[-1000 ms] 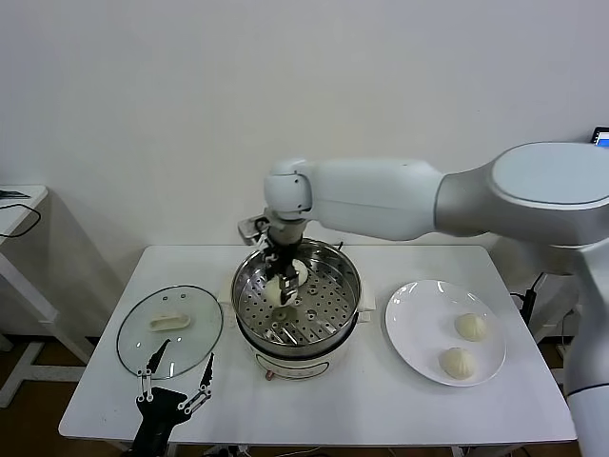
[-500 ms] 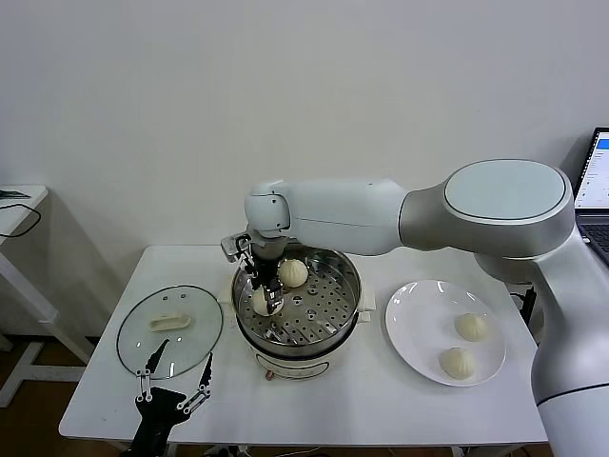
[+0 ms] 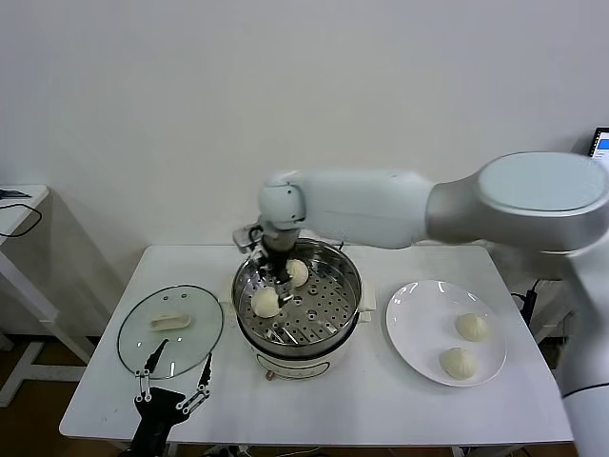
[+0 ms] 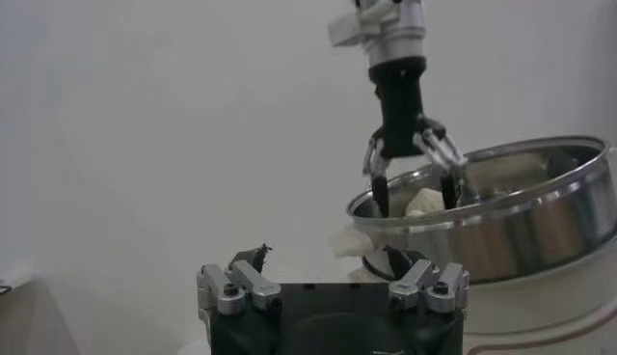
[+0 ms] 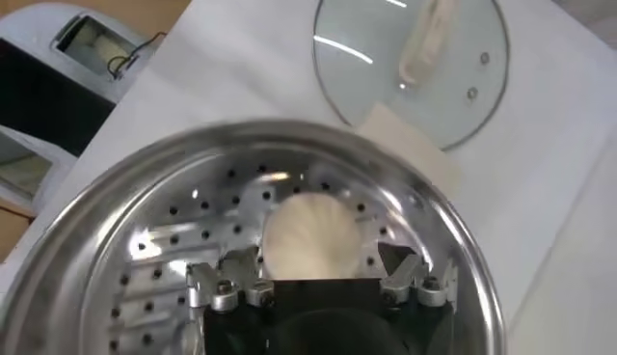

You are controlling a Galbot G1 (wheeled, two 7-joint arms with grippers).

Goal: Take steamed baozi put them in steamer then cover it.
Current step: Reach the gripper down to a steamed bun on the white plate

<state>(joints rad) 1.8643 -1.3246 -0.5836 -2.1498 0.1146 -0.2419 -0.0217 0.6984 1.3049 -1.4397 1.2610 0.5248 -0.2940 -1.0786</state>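
Observation:
The steamer (image 3: 328, 319) stands mid-table with two baozi on its perforated tray, one at the left (image 3: 265, 303) and one at the back (image 3: 298, 272). My right gripper (image 3: 278, 284) hangs open just above the left baozi (image 5: 310, 234), its fingers (image 5: 228, 277) spread on either side and off the bun. Two more baozi (image 3: 470, 327) (image 3: 458, 362) lie on the white plate (image 3: 419, 319) to the right. The glass cover (image 3: 169, 328) lies flat on the table left of the steamer. My left gripper (image 3: 173, 383) is parked open at the front edge, near the cover.
The cover also shows in the right wrist view (image 5: 415, 68), beside the steamer rim (image 5: 439, 207). The left wrist view shows the right gripper (image 4: 415, 183) over the steamer (image 4: 521, 227). A white side table (image 3: 14, 214) stands at the far left.
My right gripper carried a baozi down to the left side of the tray, let it go and opened, and now sits slightly above it. The left arm has not moved.

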